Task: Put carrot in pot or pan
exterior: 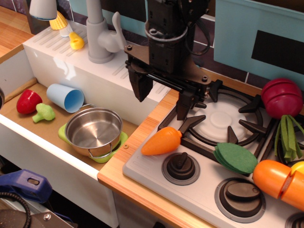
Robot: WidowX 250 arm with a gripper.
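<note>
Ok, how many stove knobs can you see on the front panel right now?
3. One knob sits just below the carrot, a second knob is right of it, and a third knob is cut off at the bottom-right edge; more may lie outside the frame.

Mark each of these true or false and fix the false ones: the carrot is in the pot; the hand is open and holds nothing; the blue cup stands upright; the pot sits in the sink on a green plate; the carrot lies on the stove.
1. The carrot is in the pot. False: the pot is empty and the carrot lies outside it.
2. The hand is open and holds nothing. True.
3. The blue cup stands upright. False: it lies on its side.
4. The pot sits in the sink on a green plate. True.
5. The carrot lies on the stove. True: at its front left edge, by a knob.
</note>
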